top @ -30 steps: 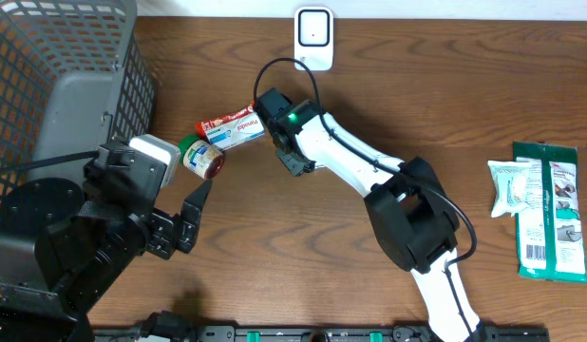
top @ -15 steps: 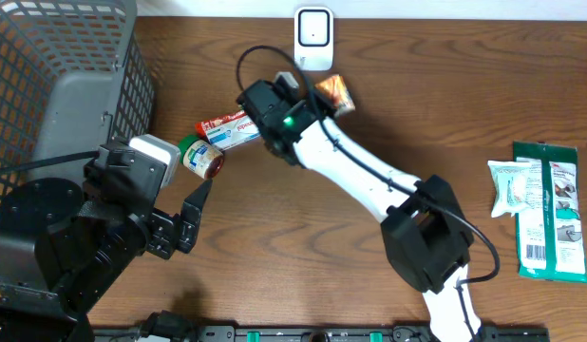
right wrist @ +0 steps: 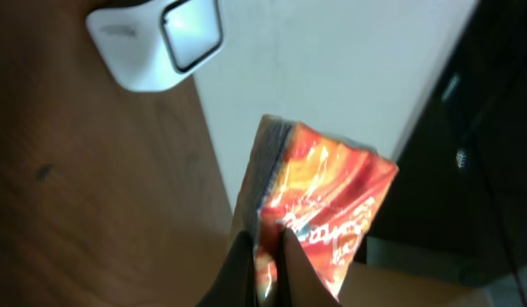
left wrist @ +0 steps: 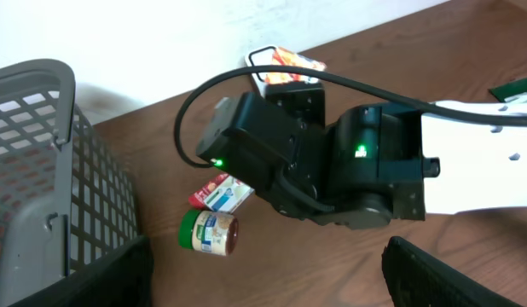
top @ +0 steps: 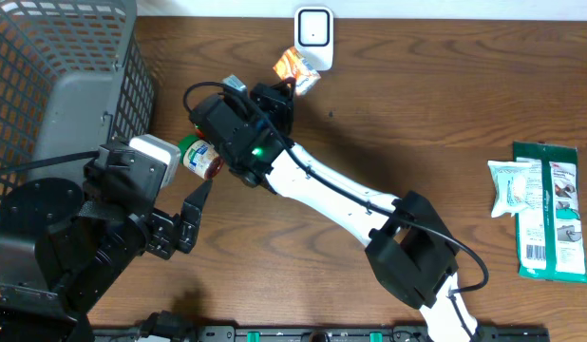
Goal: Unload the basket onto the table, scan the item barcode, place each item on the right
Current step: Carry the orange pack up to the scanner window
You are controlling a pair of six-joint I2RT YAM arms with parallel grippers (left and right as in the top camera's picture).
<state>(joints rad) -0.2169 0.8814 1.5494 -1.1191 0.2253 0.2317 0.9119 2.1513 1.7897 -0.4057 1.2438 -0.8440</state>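
Note:
A shiny orange-red snack packet (top: 295, 68) hangs just below and left of the white scanner (top: 313, 33) at the table's far edge. My right gripper (top: 280, 91) is shut on the packet's lower edge. In the right wrist view the dark fingers (right wrist: 243, 266) pinch the packet (right wrist: 327, 200), with the scanner (right wrist: 157, 38) up to the left, its window showing. My left gripper (left wrist: 263, 294) stands open high over bare table, its fingers (left wrist: 447, 277) wide apart and holding nothing. It sits at the left (top: 189, 214) in the overhead view.
A green-lidded jar (top: 200, 157) lies by the grey mesh basket (top: 47, 85). A red-and-white packet (left wrist: 221, 193) lies next to it, partly under my right arm. Green and white packs (top: 545, 209) lie at the far right edge.
My right arm has swung left and towards the far edge, lifting the orange packet into view and carrying it up beside the scanner. The left arm has not moved.

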